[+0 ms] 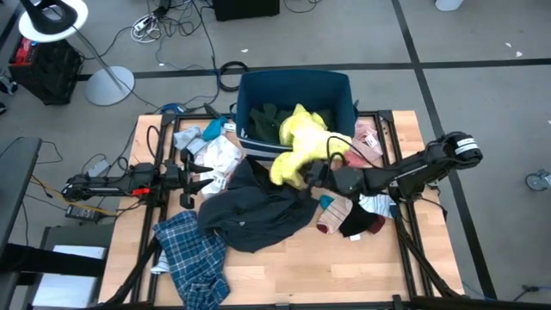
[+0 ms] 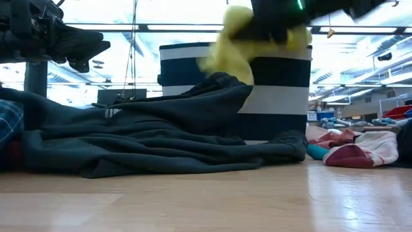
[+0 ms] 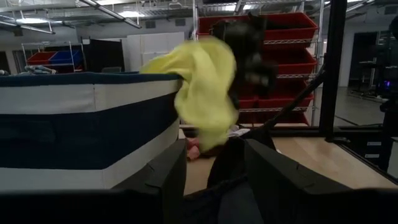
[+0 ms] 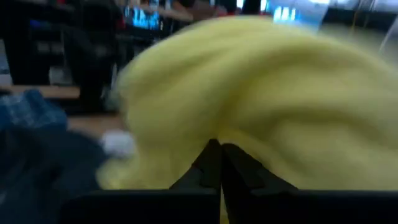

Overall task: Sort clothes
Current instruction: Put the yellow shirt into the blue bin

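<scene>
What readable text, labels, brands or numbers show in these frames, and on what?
None can be read.
Dark blue bin: a plain white stripe, no lettering.
Yellow top, dark jacket, plaid shirt: no print or tag visible.
Red shelf bins in the left wrist view: no legible labels.

Top (image 1: 297,142): pale yellow. Jacket (image 1: 258,211): dark navy, plain. Shirt (image 1: 194,254) at desk's front-left corner: blue plaid. Bin (image 1: 344,90): dark blue, white stripe. Socks (image 1: 344,215): maroon, pink, black, teal.
</scene>
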`<state>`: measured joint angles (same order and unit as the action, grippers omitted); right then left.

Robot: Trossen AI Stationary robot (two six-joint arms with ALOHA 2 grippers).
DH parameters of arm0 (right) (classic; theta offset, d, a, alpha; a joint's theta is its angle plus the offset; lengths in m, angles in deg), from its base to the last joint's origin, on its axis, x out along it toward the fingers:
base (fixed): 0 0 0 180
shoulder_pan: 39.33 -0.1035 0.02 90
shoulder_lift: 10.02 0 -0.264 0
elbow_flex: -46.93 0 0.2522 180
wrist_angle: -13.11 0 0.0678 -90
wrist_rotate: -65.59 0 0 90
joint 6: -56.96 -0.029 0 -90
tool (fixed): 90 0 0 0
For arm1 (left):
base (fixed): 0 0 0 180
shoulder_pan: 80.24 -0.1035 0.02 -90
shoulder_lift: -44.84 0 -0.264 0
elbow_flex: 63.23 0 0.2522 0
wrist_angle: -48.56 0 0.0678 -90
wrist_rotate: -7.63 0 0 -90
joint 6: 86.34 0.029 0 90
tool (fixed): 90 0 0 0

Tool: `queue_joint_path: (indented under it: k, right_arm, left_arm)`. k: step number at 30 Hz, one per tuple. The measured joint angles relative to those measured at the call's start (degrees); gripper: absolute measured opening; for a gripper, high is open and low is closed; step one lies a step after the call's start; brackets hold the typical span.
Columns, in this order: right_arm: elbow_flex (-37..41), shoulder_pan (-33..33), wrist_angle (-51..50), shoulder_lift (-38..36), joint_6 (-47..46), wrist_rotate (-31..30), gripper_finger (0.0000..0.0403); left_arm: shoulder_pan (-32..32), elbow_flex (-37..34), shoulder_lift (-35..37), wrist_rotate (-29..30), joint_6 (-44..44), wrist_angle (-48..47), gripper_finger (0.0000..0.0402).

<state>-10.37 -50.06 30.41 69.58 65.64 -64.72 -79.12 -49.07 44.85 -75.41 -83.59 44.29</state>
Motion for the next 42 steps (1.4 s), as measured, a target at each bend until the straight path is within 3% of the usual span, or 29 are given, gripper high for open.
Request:
queue_joint_path:
  k: [5, 12, 18, 25, 32, 42]
  right_arm:
    - [-15.5, 3.6, -11.3, -0.1, 13.1, 0.9, 0.0001]
    - [-30.5, 16.0, -25.3, -0.1, 11.3, 7.2, 0.0001]
    - [-31.4, 25.8, -29.4, 0.2, 3.2, 15.2, 0.0002]
    - [-31.3, 31.6, -37.1, 3.9, -8.2, 24.6, 0.0036]
    - [-31.4, 33.9, -38.7, 6.1, -11.8, 25.0, 0.0099]
    - [-31.4, 34.0, -46.9, 0.1, -16.3, 26.0, 0.015]
  left_arm:
    - [0.0, 0.0, 0.0, 0.0, 0.0, 0.0, 0.0168]
    - [0.0, 0.0, 0.0, 0.0, 0.0, 0.0, 0.0168]
    - [0.0, 0.0, 0.0, 0.0, 0.0, 0.0, 0.0168]
    - [0.0, 0.0, 0.0, 0.1, 0.0, 0.0, 0.0168]
    - [0.0, 0.0, 0.0, 0.1, 0.0, 0.0, 0.0168]
    - [0.0, 0.0, 0.0, 0.3, 0.0, -0.1, 0.0168]
